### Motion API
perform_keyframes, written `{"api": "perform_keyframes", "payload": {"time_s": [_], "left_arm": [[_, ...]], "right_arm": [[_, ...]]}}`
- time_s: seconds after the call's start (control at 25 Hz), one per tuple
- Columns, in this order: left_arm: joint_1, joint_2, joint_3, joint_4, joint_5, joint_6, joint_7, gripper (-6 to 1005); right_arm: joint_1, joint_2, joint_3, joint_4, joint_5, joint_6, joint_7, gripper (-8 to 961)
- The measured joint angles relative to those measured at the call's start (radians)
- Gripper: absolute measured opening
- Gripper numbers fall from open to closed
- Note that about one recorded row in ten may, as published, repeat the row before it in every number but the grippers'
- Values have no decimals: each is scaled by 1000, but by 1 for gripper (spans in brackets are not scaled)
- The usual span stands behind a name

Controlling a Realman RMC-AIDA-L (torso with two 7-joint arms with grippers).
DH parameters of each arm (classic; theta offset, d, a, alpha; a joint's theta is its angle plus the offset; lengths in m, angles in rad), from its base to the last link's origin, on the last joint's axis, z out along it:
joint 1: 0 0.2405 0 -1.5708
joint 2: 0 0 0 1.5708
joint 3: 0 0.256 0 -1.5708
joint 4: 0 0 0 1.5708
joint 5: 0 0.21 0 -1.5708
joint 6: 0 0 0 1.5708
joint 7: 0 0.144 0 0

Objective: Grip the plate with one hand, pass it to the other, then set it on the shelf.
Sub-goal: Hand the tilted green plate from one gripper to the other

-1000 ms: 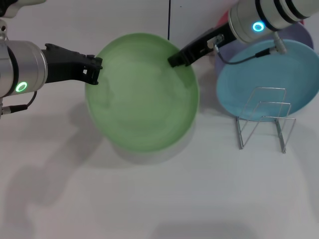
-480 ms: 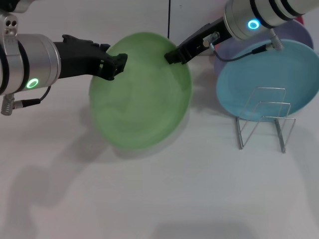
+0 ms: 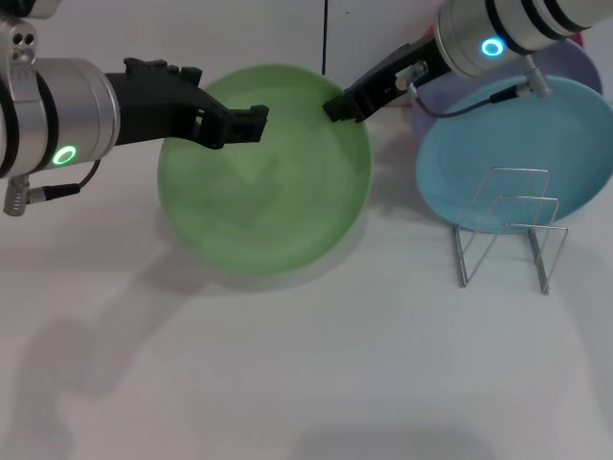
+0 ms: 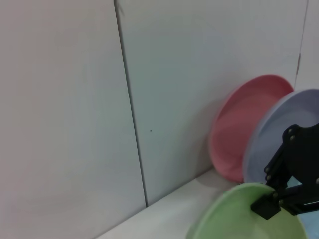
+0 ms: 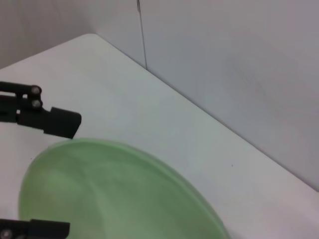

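The light green plate (image 3: 268,192) hangs tilted above the table. My right gripper (image 3: 337,105), on the blue-ring arm, is shut on its far right rim. The left wrist view shows this grip (image 4: 271,206) on the plate (image 4: 239,219). My left gripper (image 3: 235,105), on the green-ring arm, is open, and its fingers reach over the plate's upper left part. In the right wrist view its two fingers (image 5: 55,121) stand wide apart on either side of the plate's edge (image 5: 109,194). The wire shelf (image 3: 508,230) holds three plates on the table at the right.
A turquoise plate (image 3: 517,144) stands in the shelf, with a lavender plate (image 3: 575,67) and a pink plate (image 4: 239,124) behind it near the white wall (image 4: 199,74). The white table (image 3: 306,383) stretches in front.
My left gripper has let go of the plate's left rim and moved right, over the plate. The right gripper keeps its hold, and the plate has tilted and shifted a little left.
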Motion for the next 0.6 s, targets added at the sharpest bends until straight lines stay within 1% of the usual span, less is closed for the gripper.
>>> {"api": "perform_keyframes", "payload": {"time_s": [0.24,0.44,0.56,0.6], "left_arm": [[15,0,-8,-23,7,15,15,866],[51,0,-7,-55,10,76,75,865],[82,0,-3,-58,11,152,105,864],[82,0,-3,-58,11,152,105,864]], "right_arm": [[-5,-2,5,-31,-12,-31,2,90],[-19,-8,32,-87,-23,-81,6,77],[-38,-10,57,-164,-40,-123,7,66],[-41,-10,69,-187,-45,-140,6,61]]}}
